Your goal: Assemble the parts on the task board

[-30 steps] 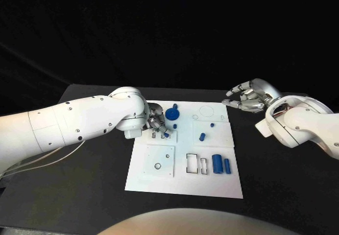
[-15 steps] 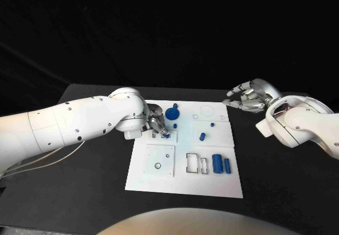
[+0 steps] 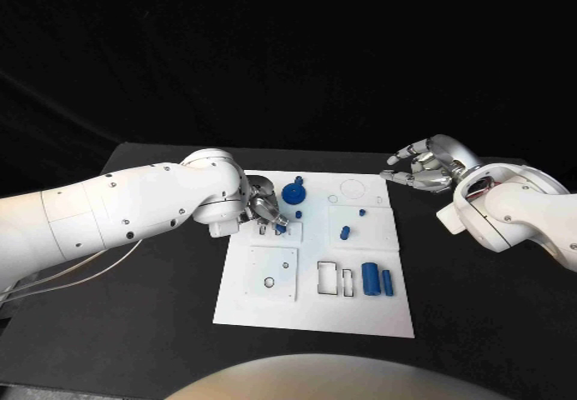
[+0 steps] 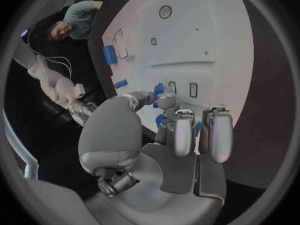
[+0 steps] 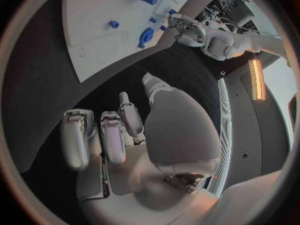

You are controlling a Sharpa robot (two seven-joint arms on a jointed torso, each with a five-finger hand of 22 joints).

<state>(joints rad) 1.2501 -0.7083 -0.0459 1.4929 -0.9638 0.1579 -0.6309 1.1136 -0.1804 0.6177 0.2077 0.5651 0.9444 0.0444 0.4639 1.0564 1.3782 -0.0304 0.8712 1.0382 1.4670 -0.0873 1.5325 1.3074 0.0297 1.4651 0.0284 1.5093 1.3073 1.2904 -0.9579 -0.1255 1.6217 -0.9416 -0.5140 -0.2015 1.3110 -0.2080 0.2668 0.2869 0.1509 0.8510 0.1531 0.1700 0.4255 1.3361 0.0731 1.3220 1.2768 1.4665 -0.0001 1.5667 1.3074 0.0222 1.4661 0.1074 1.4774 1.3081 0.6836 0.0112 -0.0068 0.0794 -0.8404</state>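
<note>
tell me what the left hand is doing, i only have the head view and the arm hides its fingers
Observer: In the left wrist view, the left hand pinches a small blue part between its thumb and a fingertip.
Operator: where over the board
Observer: Right beside two small rectangular slots in the task board; both slots look empty.
Operator: right hand carrying anything
Observer: No. The right wrist view shows the right hand with a bare palm, above the black table beside the board.
</note>
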